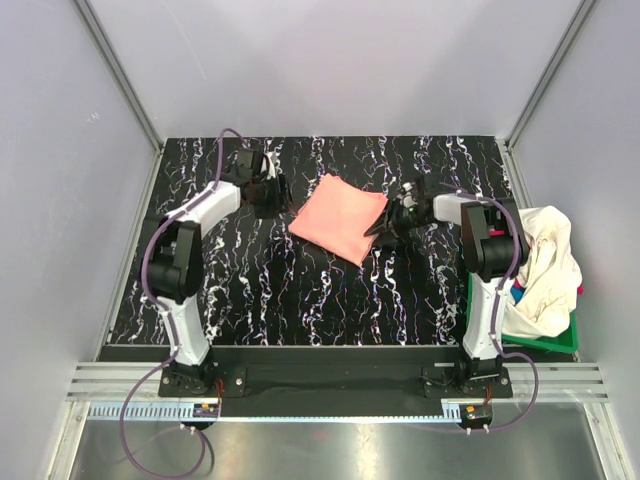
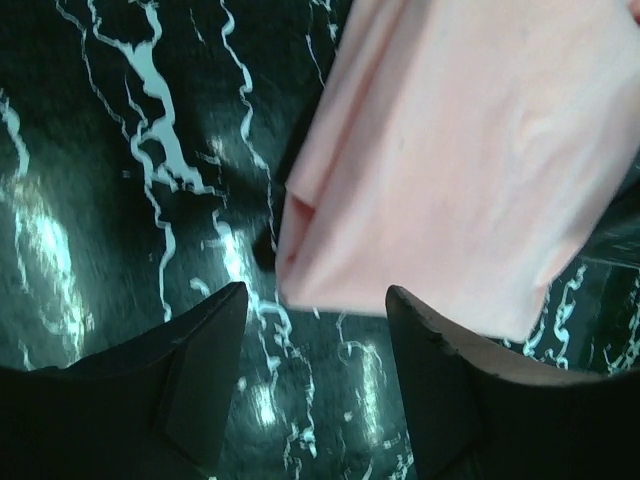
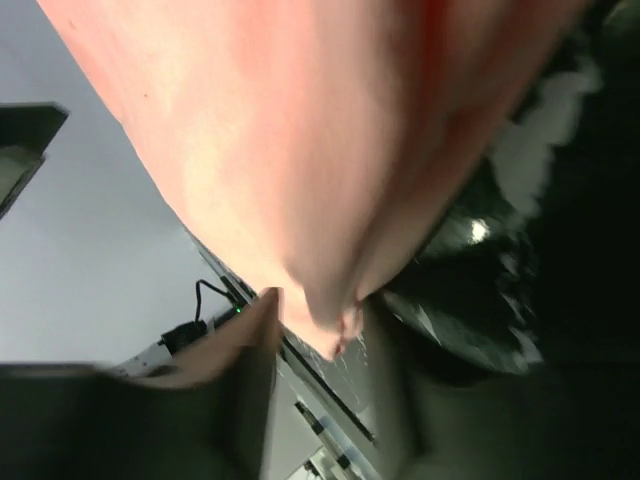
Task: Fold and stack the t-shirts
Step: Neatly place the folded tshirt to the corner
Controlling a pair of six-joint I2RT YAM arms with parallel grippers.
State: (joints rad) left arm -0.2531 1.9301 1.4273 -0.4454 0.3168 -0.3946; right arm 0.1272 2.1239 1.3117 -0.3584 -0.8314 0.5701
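Top view: we note the folded salmon-pink t-shirt (image 1: 338, 217) lying mid-table. The left gripper (image 1: 268, 192) and right gripper (image 1: 384, 228) flank it, we judge to tidy the fold.
Left wrist: jaws apart and empty, cloth edge just ahead.
Right wrist: jaws apart, with a shirt corner loose between the fingers (image 3: 245, 345), unpinched.

- The left arm (image 1: 185, 245) reaches forward from its base, and its forearm angles inward toward the middle.
- The left pincer (image 2: 315, 295) points downward, its jaws apart with nothing between them.
- The right arm (image 1: 490, 260) rises from its base and bends inward to the left.
- The right pincer (image 1: 385, 228) has its jaws parted as well.
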